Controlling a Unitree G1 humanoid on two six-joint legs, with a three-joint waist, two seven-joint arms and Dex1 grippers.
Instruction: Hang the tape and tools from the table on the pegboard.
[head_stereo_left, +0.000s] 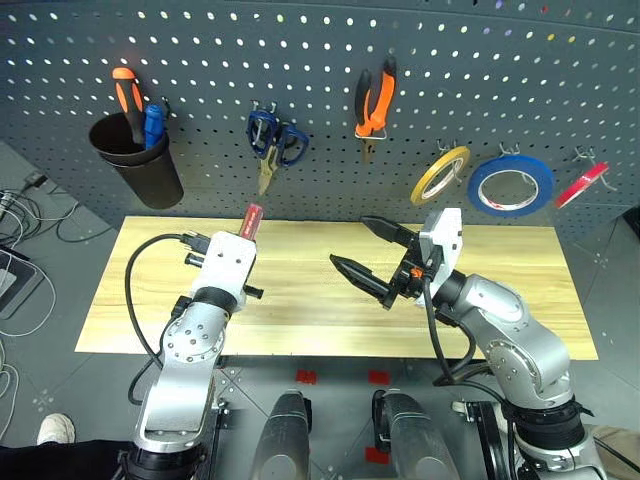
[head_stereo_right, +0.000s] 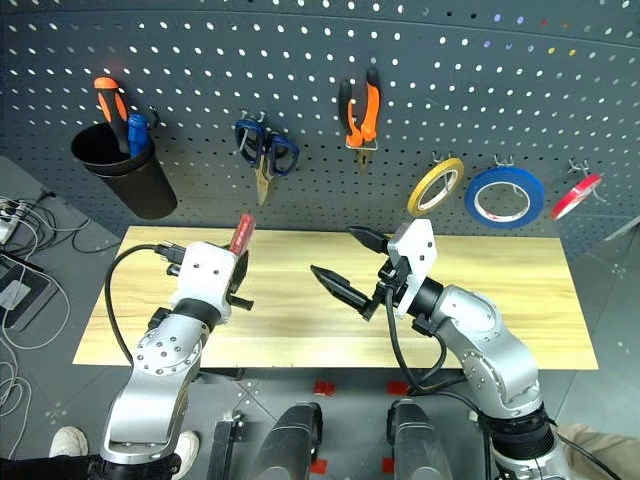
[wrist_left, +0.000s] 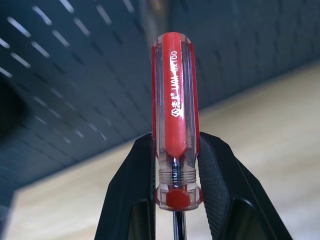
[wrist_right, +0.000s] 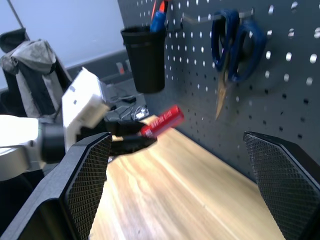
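Left wrist view shows the left gripper (wrist_left: 177, 200) clenched on the red-handled screwdriver (wrist_left: 175, 115): the two black fingers (wrist_left: 132, 195) press the lower end of the clear red handle from either side, the handle rising well past the fingertips and the steel shaft running down between them. From the head views the handle pokes out beyond the fingers toward the pegboard (head_stereo_left: 320, 60), held above the table (head_stereo_left: 300, 300) and apart from its surface.

The right gripper (head_stereo_left: 372, 255) stands released, its two fingers spread wide with nothing between them, hovering over the middle of the table. In its own wrist view the left gripper and the screwdriver lie between and beyond its open fingers, well apart from them.

Beyond both sets of fingertips, on the pegboard, hang the scissors (head_stereo_left: 274, 140), the pliers (head_stereo_left: 374, 100) and the tape (head_stereo_left: 440, 174), each on a hook. Further right of the tape hang a blue roll (head_stereo_left: 510, 186) and a red roll (head_stereo_left: 581, 185). A black cup (head_stereo_left: 138, 160) beyond the left fingers holds an orange-handled screwdriver (head_stereo_left: 127, 95) and a blue-handled screwdriver (head_stereo_left: 153, 122).
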